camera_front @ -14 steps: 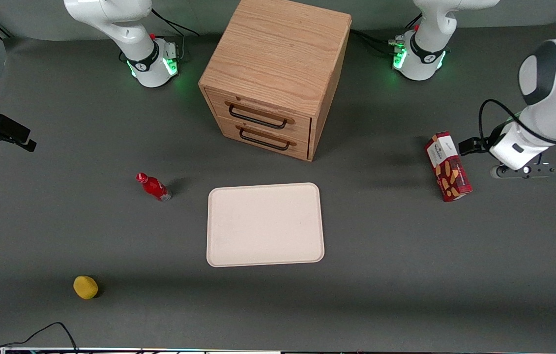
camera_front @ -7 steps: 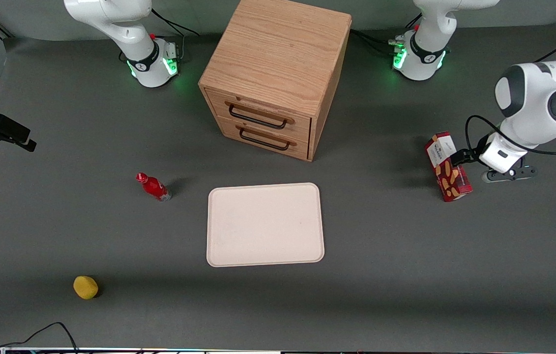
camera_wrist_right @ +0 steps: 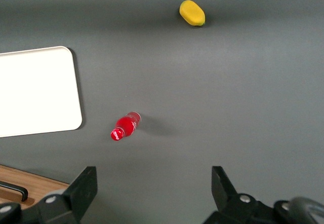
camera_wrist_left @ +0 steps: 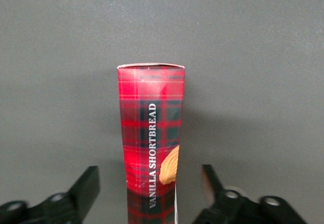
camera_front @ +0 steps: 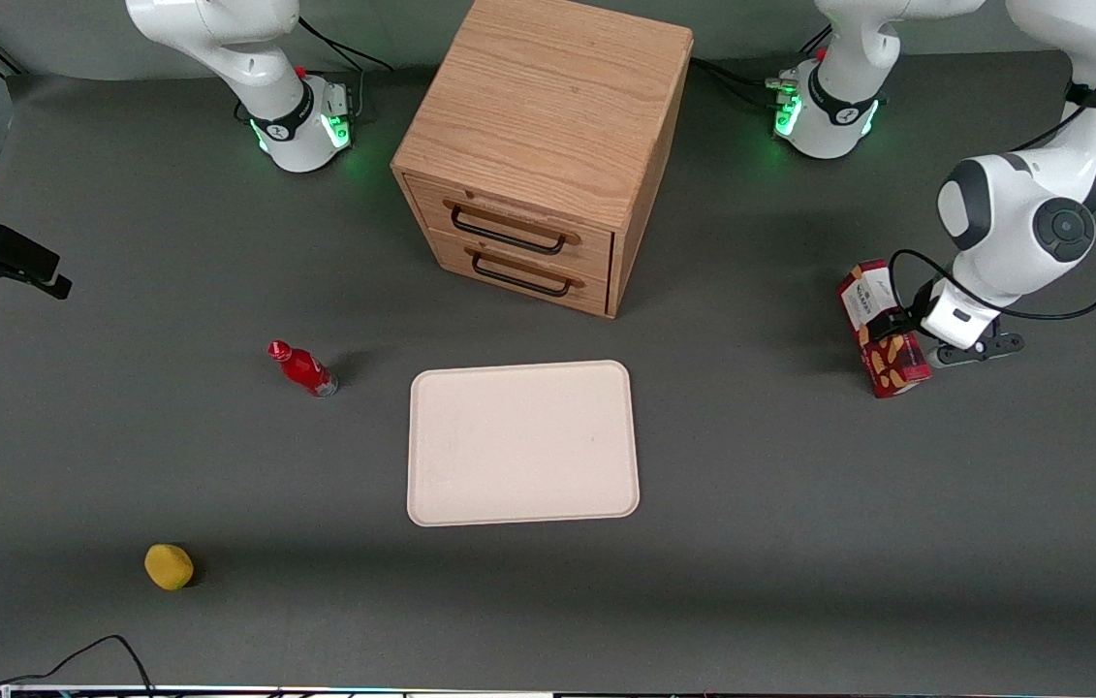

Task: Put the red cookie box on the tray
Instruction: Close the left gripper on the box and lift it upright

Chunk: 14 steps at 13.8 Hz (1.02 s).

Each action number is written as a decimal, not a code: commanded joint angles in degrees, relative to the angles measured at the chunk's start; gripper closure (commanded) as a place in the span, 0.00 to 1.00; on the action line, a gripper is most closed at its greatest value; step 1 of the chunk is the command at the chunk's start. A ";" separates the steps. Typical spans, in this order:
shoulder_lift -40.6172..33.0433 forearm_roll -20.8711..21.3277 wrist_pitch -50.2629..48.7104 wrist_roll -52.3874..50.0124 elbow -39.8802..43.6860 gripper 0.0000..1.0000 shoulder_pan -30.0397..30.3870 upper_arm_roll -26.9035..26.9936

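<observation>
The red cookie box (camera_front: 887, 368) stands upright on the grey table toward the working arm's end, its narrow red plaid side facing up. In the left wrist view the box (camera_wrist_left: 152, 133) shows red plaid with "Vanilla Shortbread" lettering. My left gripper (camera_front: 899, 326) is at the box, level with its middle. It is open (camera_wrist_left: 149, 176): the two black fingers (camera_wrist_left: 86, 188) stand one on each side of the box with gaps between. The cream-pink tray (camera_front: 523, 441) lies flat at the table's middle, apart from the box, nothing on it. It also shows in the right wrist view (camera_wrist_right: 35, 92).
A wooden two-drawer cabinet (camera_front: 548, 145) stands farther from the front camera than the tray. A small red bottle (camera_front: 303, 368) stands beside the tray toward the parked arm's end. A yellow lump (camera_front: 169, 566) lies nearer the front camera at that end.
My left arm has come down toward the box. The gripper, which was higher up a second ago, now has the box between its open fingers. The box has not moved.
</observation>
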 commanded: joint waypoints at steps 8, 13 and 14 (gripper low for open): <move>-1.94 -1.23 -1.83 1.21 -0.74 0.92 -0.95 0.08; -12.83 -0.88 -27.17 -2.29 7.05 0.92 -1.66 -1.93; -13.81 -0.44 -35.16 -3.87 11.70 0.92 -1.66 -3.34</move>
